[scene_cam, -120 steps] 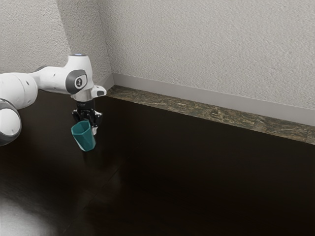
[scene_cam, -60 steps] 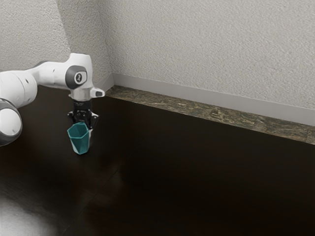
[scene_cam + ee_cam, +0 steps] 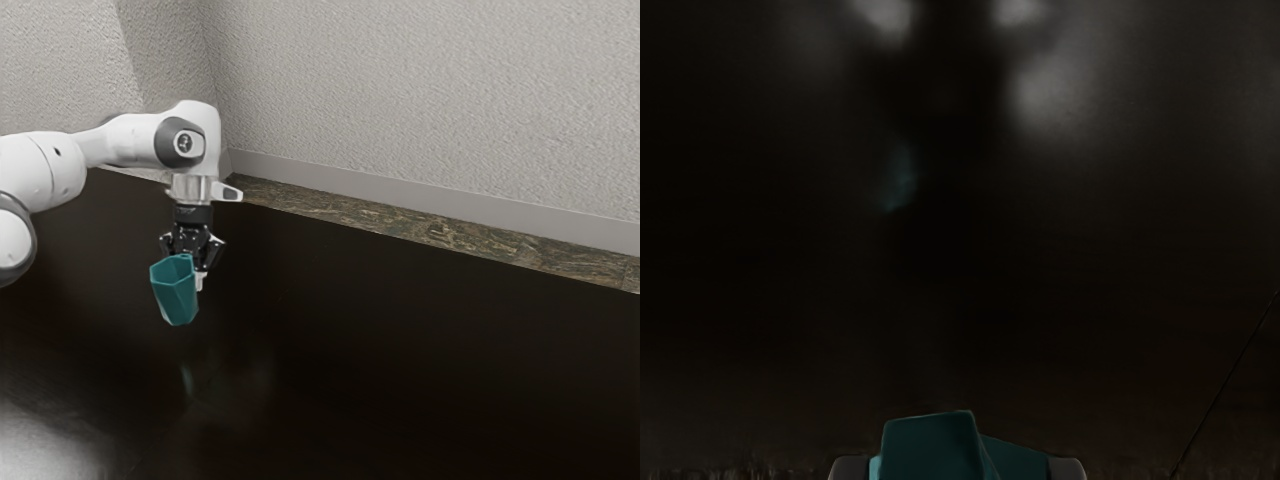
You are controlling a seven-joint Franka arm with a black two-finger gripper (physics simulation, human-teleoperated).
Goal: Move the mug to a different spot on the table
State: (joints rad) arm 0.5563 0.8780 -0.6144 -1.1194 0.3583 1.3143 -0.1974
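the wrist view's lower edge cuts off the mug (image 3: 940, 450). the arm (image 3: 60, 165) runs off the exterior view's left; the mug partly hides the gripper (image 3: 194, 270).

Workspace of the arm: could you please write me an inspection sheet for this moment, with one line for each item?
Surface: dark glossy table, with light reflections on it.
Job's things: teal mug, held off the table, slightly tilted, with a faint reflection below it.
Clutter: nothing seen.
Gripper: pointing down, jaws shut on the mug's wall.
Cables: nothing seen for certain; the wrist view has a thin line, and I cannot tell what it is.
Surroundings: rough grey wall, pale skirting board, stone strip behind the table.
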